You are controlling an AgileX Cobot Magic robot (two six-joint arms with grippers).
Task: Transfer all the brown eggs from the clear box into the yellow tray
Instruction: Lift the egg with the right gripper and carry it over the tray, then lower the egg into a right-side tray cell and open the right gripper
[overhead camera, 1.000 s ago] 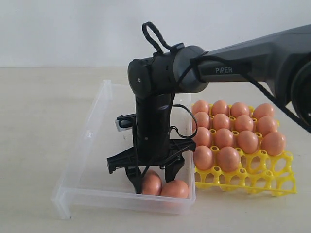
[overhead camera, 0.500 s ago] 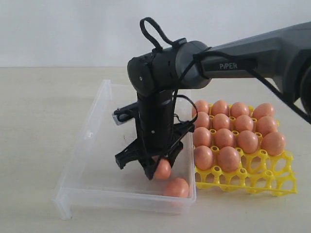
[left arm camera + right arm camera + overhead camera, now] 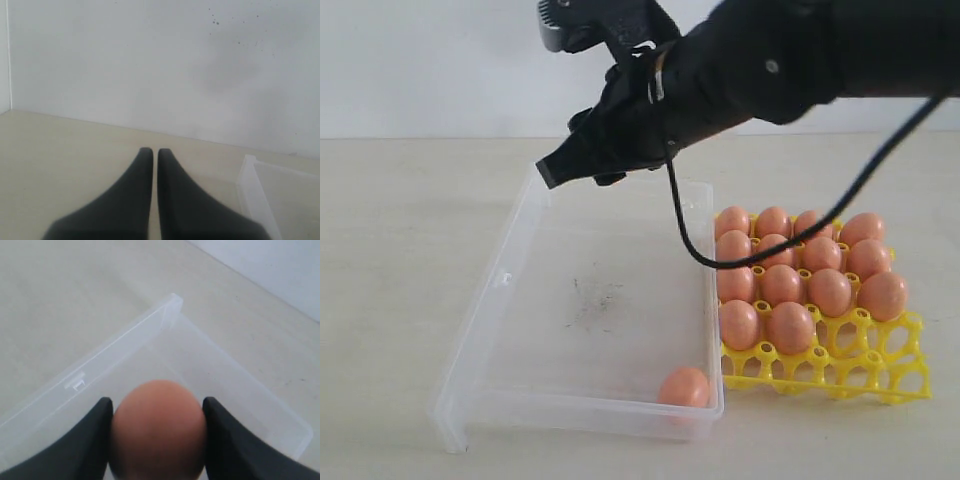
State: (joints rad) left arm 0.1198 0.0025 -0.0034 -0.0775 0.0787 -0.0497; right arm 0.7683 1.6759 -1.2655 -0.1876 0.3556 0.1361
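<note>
Step in hand: carrying one egg from box to tray; I judge this the transfer leg, between pick-up and set-down.
Right gripper (image 3: 157,407): pinching the held egg (image 3: 159,435) across its width, one dark finger on each side, the jaws set apart by the width of the shell.
Where it hangs: high over the clear box (image 3: 485,300), near the far end; the exterior view shows only the blurred arm there, and the egg itself is hidden by it.
Left gripper (image 3: 151,155): fingers pressed together on nothing, high over the bare tabletop (image 3: 400,220), just beside a corner of the box.
Loose egg (image 3: 685,387): alone on the box floor, in the near corner on the tray side, touching or nearly touching the wall.
Yellow tray (image 3: 865,378): sits just beside the box; the seated eggs (image 3: 780,284) number fourteen and fill the far rows, while the nearest row and two cups behind it stand open.
Progress: by my reckoning two eggs to go, the one in the grip and the one in the corner.
Next move calls for: swinging across to an open near cup, coming down clear of the neighbouring eggs, lowering until the shell seats, and only then spreading the fingers.
Risk: a squeeze too hard cracks the shell, and a release too high lets the egg bounce off the lattice.
</note>
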